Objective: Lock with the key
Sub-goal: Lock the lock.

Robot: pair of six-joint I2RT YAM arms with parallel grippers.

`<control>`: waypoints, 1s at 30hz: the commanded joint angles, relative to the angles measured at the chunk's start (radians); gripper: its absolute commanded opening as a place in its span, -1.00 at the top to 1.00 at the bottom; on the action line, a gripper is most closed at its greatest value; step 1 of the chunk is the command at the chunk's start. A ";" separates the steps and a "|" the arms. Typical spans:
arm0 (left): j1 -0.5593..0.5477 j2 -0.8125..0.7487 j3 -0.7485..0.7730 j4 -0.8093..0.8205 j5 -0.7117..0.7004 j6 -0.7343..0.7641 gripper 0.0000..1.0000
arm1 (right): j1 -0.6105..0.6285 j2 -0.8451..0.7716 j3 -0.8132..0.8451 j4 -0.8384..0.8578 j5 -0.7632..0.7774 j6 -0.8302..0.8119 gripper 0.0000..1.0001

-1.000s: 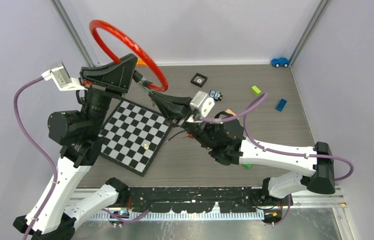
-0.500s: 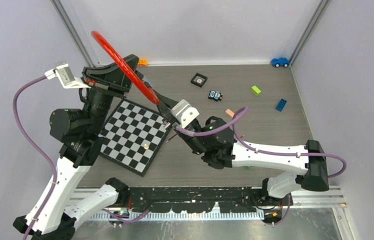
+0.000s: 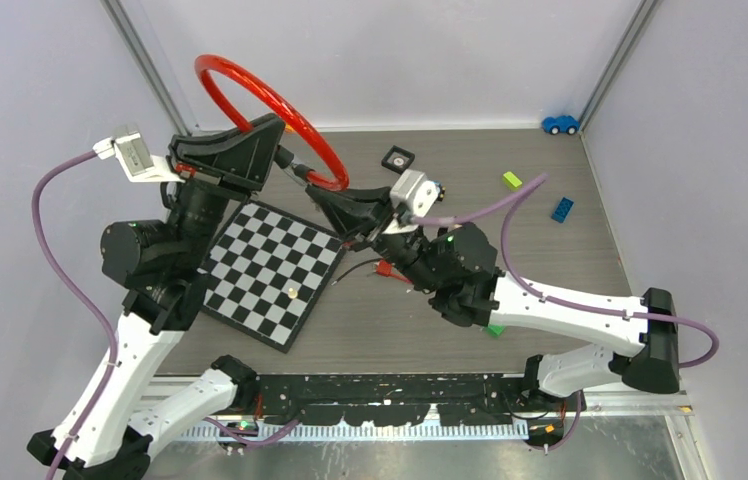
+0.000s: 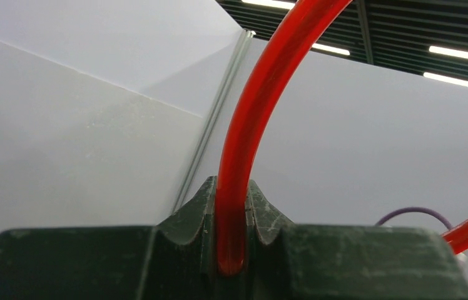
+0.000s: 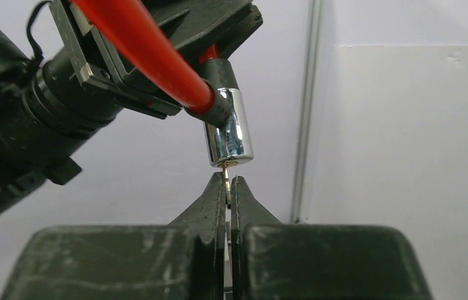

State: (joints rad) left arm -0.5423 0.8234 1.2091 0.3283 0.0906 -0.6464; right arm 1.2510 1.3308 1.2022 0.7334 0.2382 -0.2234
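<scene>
Top view: a glossy red cable (image 3: 250, 85) stands as a round loop in the air above the far left of the surface (image 3: 550, 260), tilted, beyond a chessboard (image 3: 265, 270). The left arm rises from its base with the elbow bent, and the left tool (image 3: 272, 130) meets the loop at its lower part. The right arm stretches high above the surface toward the left, and the right tool (image 3: 315, 193) points at the loop's lower end.

Left wrist view: the cable sits in the groove between the two fingers, clamped there, and curves up and away.

Right wrist view: a chrome lock (image 5: 228, 134) caps the cable's end, mouth down. A small brass key (image 5: 226, 178) enters it from below, pinched between the closed fingers.
</scene>
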 commanded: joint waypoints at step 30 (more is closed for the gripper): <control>-0.007 0.102 -0.026 0.501 0.347 -0.188 1.00 | -0.258 -0.025 0.024 0.290 -0.625 0.810 0.98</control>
State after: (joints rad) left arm -0.5430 0.9077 1.1866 0.7353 0.3725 -0.7811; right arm 1.0039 1.2961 1.1633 0.9138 -0.3473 0.5125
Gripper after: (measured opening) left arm 0.154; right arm 0.037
